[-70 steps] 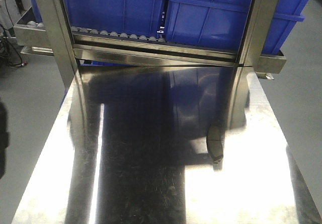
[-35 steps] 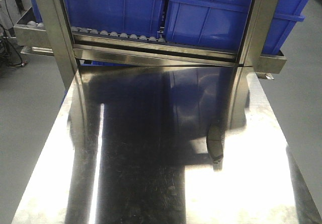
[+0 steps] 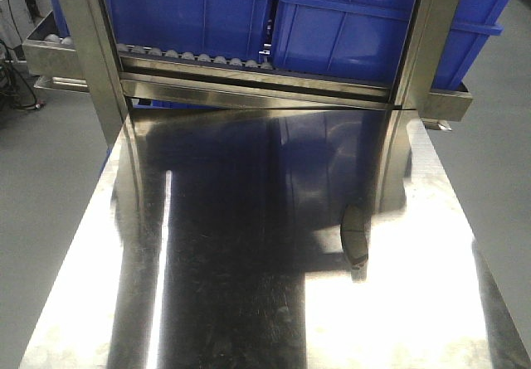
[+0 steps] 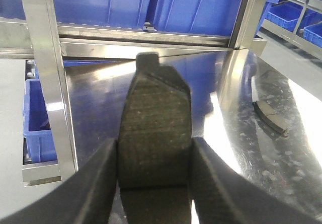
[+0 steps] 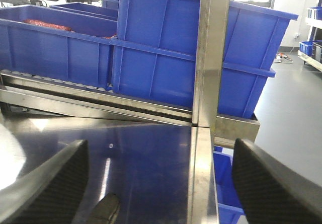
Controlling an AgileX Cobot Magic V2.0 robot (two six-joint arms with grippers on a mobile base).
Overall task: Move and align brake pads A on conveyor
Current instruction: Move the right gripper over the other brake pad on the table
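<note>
Dark grey brake pad sits clamped upright in your left end effector, above the worktop. Your right end effector hangs spread wide and empty. A second brake pad lies flat on the shiny steel, right of centre. Beyond stand blue bins on a roller rack; grey floor lies on either side.

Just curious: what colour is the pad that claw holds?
Dark grey, faintly speckled pad; clearest in the left wrist view.
</note>
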